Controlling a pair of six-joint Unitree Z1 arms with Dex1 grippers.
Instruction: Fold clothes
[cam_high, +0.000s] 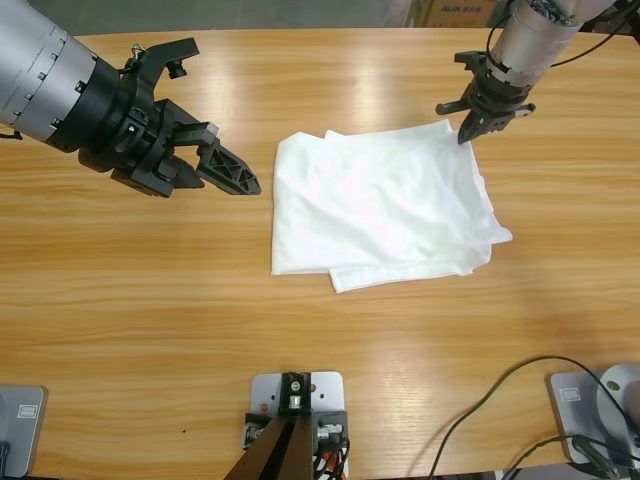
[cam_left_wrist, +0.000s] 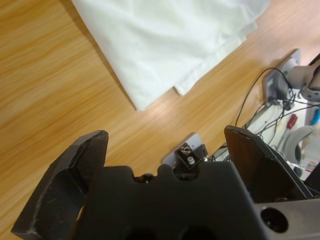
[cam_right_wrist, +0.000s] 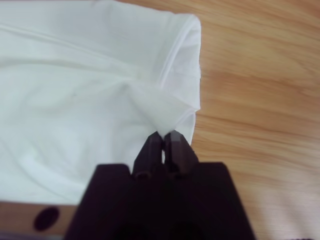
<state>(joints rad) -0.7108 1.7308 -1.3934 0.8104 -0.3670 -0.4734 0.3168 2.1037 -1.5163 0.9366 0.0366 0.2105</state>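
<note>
I take the white T-shirt (cam_high: 385, 205) as my landmark; it lies folded into a rough rectangle near the middle of the wooden table (cam_high: 150, 300).

Nearest me, the strip of table between the shirt's near edge and the table's front edge is bare wood, wide enough to work in. That near edge is uneven: an under-layer pokes out below the top layer from about the middle to the right corner, which I also see in the left wrist view as a stepped hem (cam_left_wrist: 200, 75).

To the shirt's left, my left gripper (cam_high: 225, 165) hovers above the wood, just beside the shirt's left edge but apart from it. Its jaws stand wide apart with nothing between them. Bare table runs on past that arm.

To the shirt's right, the wood is open out to the table's edge, with cables (cam_high: 500, 400) lying off the near right corner.

At the shirt's far right corner, my right gripper (cam_high: 470, 128) has its jaws pinched together on a fold of cloth, which the right wrist view shows drawn up into a small peak (cam_right_wrist: 165, 112) beside the hemmed edge.

Beyond the shirt's far edge lies another clear band of wood.
</note>
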